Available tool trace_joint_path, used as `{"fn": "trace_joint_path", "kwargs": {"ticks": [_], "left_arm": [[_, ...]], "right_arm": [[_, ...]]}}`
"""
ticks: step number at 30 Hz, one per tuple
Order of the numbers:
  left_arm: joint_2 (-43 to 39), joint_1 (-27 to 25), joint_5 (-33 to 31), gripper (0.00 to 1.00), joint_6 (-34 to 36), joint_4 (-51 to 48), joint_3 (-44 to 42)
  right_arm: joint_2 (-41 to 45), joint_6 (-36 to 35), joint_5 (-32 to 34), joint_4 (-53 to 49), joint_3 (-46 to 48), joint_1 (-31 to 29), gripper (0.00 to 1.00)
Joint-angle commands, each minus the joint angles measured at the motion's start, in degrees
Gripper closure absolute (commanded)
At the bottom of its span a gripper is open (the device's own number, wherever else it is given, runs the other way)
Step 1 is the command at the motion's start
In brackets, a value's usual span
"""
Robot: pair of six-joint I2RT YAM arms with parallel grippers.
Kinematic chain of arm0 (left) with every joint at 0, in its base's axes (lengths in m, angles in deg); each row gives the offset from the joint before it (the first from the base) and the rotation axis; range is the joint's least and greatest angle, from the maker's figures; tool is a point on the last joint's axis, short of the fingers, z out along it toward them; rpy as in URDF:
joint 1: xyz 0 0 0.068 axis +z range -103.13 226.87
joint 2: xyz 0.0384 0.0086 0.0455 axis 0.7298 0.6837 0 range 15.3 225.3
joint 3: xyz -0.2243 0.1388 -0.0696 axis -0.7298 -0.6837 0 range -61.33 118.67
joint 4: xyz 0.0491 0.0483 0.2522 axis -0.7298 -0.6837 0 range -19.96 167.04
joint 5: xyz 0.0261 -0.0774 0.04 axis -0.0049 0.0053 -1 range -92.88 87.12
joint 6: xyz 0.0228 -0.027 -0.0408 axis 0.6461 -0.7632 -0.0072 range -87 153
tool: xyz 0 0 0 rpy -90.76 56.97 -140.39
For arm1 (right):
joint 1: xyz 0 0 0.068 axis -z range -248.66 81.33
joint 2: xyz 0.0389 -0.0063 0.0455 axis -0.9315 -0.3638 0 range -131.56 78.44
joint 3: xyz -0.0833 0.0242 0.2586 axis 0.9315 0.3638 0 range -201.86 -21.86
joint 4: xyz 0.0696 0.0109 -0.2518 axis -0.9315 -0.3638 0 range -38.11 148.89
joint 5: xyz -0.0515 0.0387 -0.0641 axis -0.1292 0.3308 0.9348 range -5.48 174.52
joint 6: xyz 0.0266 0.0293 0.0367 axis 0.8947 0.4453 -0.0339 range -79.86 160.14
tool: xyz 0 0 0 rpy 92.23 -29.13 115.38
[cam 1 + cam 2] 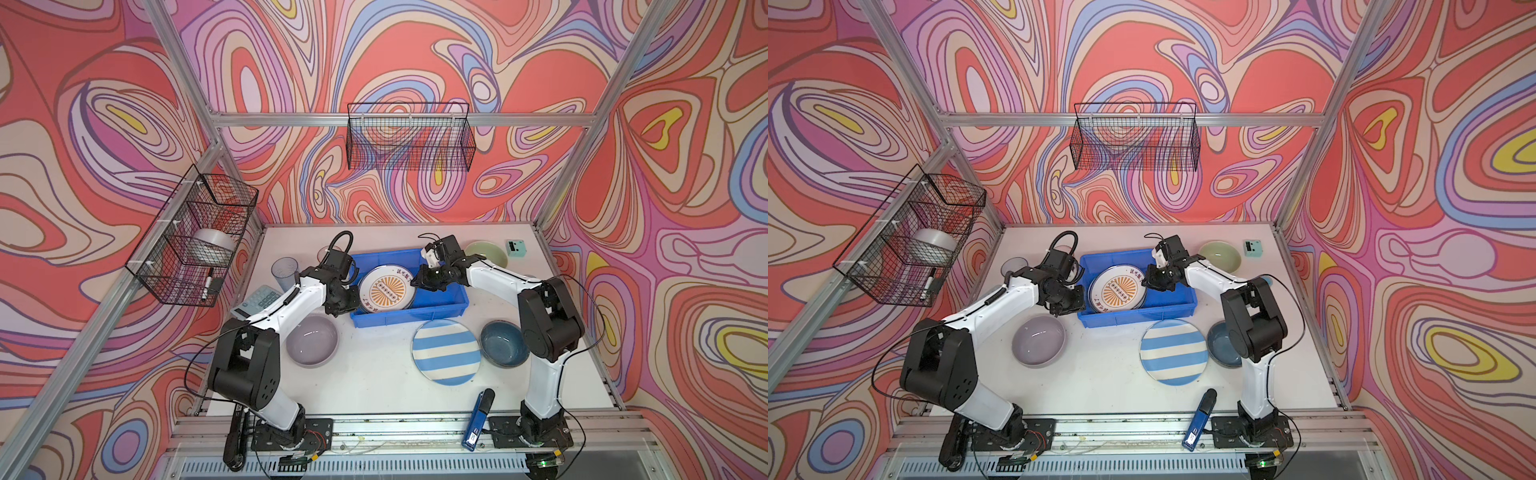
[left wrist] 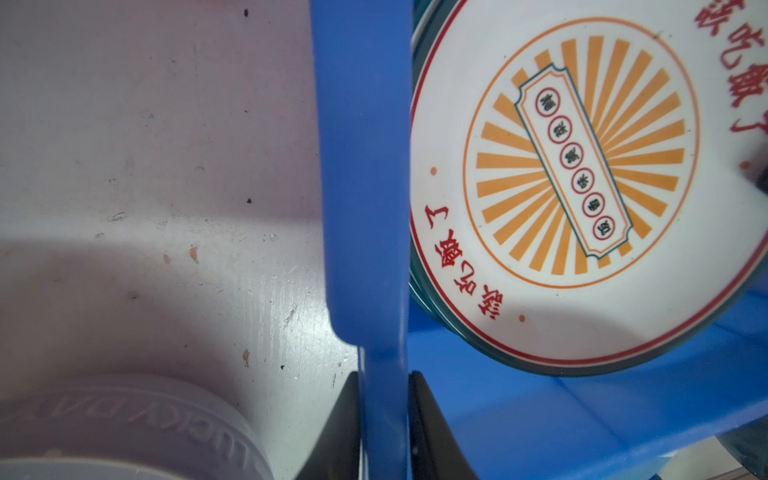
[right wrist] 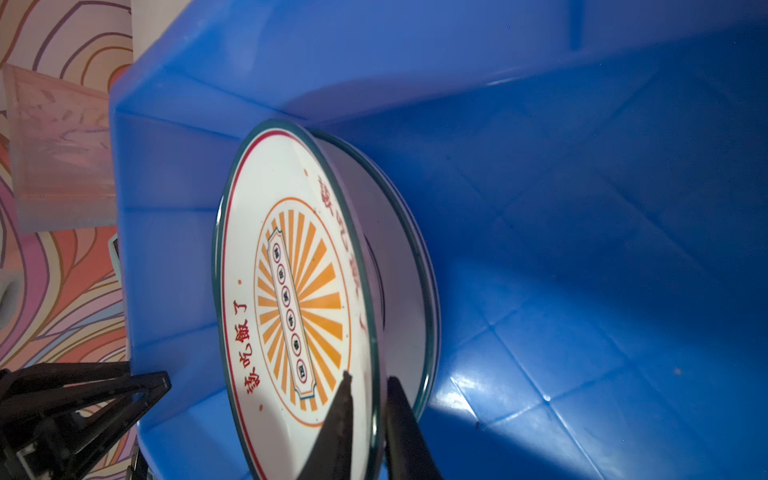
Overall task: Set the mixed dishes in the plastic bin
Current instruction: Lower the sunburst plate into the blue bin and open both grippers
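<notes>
The blue plastic bin (image 1: 415, 318) (image 1: 1142, 318) stands mid-table. My left gripper (image 2: 384, 378) (image 1: 347, 305) is shut on its left wall (image 2: 361, 166). Inside, the orange sunburst plate (image 1: 386, 293) (image 3: 291, 291) leans on a second plate (image 3: 399, 257). My right gripper (image 3: 370, 380) (image 1: 417, 282) straddles the sunburst plate's rim, jaws slightly parted. On the table are a striped plate (image 1: 446, 351), a lavender bowl (image 1: 311, 340), a dark blue bowl (image 1: 505, 343), a pale green bowl (image 1: 488, 251), a grey-blue cup (image 1: 284, 270) and a pink cup (image 3: 62, 145).
A teal calculator (image 1: 259, 301) lies under the left arm. A small teal box (image 1: 516, 248) sits at the back right, and a blue-and-black tool (image 1: 478, 419) at the front edge. Black wire baskets hang on the back wall (image 1: 409, 137) and left wall (image 1: 195, 237).
</notes>
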Motion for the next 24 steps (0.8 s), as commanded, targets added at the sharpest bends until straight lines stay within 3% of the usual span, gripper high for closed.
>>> {"fn": "trace_joint_path", "kwargs": {"ticks": [1,9,24], "left_arm": [[0.9,0.4,0.46,0.76,0.03,0.84,2.28],[1.15,0.41,0.3,0.77,0.37,0.66,3.08],[2.9,0.4,0.24,0.77,0.91,0.49,5.24]], "right_arm": [[-1.56,-1.78,0.86,-1.57,-1.79,-0.55,0.78],[-3.24,-4.44,4.42,-6.37,-5.29,-2.47,0.63],[-5.57,-6.56,9.68,-13.75,-11.83,-4.99,0.46]]}}
